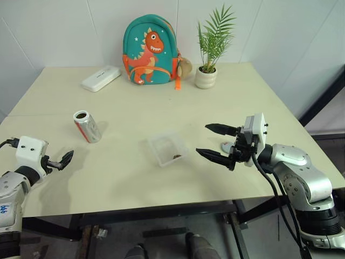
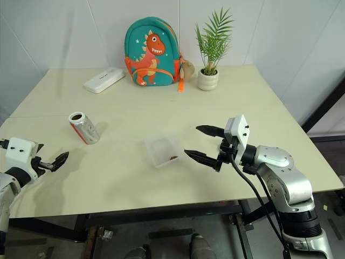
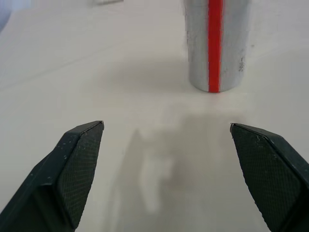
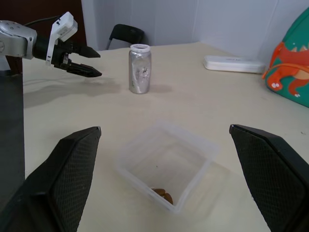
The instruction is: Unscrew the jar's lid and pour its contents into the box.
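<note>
The silver-grey jar [image 1: 87, 126] stands upright on the table's left half, its top uncovered; a red stripe runs down its side [image 3: 215, 43]. My left gripper [image 1: 66, 160] is open and empty, drawn back from the jar toward the table's front left. The clear box [image 1: 167, 149] sits mid-table with a few brown bits, the contents [image 1: 177, 156], in its near corner. My right gripper [image 1: 202, 140] hovers open just right of the box, holding nothing. A small pale round piece, probably the lid [image 1: 227, 145], lies on the table behind its fingers.
At the table's far side stand a teal dinosaur backpack [image 1: 150, 49], a white plant pot [image 1: 206, 77] with a palm, and a flat white case [image 1: 101, 78]. A dark chair [image 4: 124, 35] stands beyond the table's left edge.
</note>
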### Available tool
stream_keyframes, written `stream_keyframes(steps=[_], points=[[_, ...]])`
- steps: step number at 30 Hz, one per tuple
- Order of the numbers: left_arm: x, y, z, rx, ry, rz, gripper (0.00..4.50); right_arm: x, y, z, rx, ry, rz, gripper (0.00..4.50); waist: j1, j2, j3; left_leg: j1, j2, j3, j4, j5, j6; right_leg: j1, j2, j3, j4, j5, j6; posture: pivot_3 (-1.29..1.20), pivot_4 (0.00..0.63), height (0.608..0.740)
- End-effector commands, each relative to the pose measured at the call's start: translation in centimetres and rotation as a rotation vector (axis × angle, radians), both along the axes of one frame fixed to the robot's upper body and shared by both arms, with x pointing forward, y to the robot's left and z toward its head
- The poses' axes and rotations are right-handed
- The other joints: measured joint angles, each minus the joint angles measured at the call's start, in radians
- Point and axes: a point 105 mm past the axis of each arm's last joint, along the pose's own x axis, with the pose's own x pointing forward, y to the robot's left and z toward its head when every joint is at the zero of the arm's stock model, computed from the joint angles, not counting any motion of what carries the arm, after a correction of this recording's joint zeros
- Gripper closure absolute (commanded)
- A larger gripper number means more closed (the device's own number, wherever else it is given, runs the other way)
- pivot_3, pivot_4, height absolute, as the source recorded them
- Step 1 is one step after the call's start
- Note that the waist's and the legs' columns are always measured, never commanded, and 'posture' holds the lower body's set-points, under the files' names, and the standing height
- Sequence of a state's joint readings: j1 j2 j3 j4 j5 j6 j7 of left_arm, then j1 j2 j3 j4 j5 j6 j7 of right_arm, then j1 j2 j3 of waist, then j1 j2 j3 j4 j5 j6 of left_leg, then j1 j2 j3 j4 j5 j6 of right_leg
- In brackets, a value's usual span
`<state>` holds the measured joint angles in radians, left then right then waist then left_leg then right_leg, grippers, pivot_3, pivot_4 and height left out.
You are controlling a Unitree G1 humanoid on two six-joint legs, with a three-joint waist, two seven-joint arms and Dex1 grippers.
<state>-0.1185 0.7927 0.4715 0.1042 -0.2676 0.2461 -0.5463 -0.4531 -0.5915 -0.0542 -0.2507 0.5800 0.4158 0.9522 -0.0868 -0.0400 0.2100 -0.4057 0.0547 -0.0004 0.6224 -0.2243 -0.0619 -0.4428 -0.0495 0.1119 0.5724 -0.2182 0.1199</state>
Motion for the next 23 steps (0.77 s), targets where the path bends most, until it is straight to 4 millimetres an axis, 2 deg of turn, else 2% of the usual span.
stream_keyframes(steps=[1,7,10,15,23], points=[[-0.8,-5.0,3.7,0.089,-0.107,-0.312,0.02,0.3,-0.7,1.4,0.01,-0.049,-0.006,0.0,0.001,0.0,0.0,0.0,0.001,0.001,-0.001,0.0,-0.001,0.001,0.0,0.0,-0.004,0.002,-0.001,0.0,0.15,0.74],[-1.0,-8.7,3.8,0.099,-0.11,-0.515,0.02,1.4,-2.0,1.6,-0.006,-0.051,-0.046,0.0,0.0,-0.001,-0.001,0.0,0.005,0.007,-0.008,-0.002,0.002,0.001,0.003,0.002,-0.011,0.002,-0.002,0.0,0.15,0.74],[-1.1,-10.0,3.7,0.094,-0.096,-0.589,0.02,1.7,-2.7,1.7,-0.014,-0.061,-0.085,0.0,0.0,-0.001,-0.001,0.001,0.008,0.007,-0.008,-0.004,0.001,-0.003,0.006,0.002,-0.003,0.001,0.0,0.0,0.15,0.74],[-1.1,-11.4,4.1,0.049,-0.079,-0.676,0.02,1.9,-3.9,2.0,-0.022,-0.083,-0.138,0.0,0.0,-0.001,-0.001,0.003,0.009,0.007,-0.008,-0.005,0.001,-0.006,0.009,0.003,0.007,-0.002,0.003,0.0,0.15,0.74],[-0.6,-11.8,4.1,0.044,-0.089,-0.694,0.02,2.1,-4.2,2.1,-0.005,-0.123,-0.197,0.0,-0.003,-0.001,-0.001,0.003,0.009,0.009,0.0,-0.005,0.001,-0.004,0.009,0.006,0.008,-0.004,-0.002,0.0,0.15,0.74]])
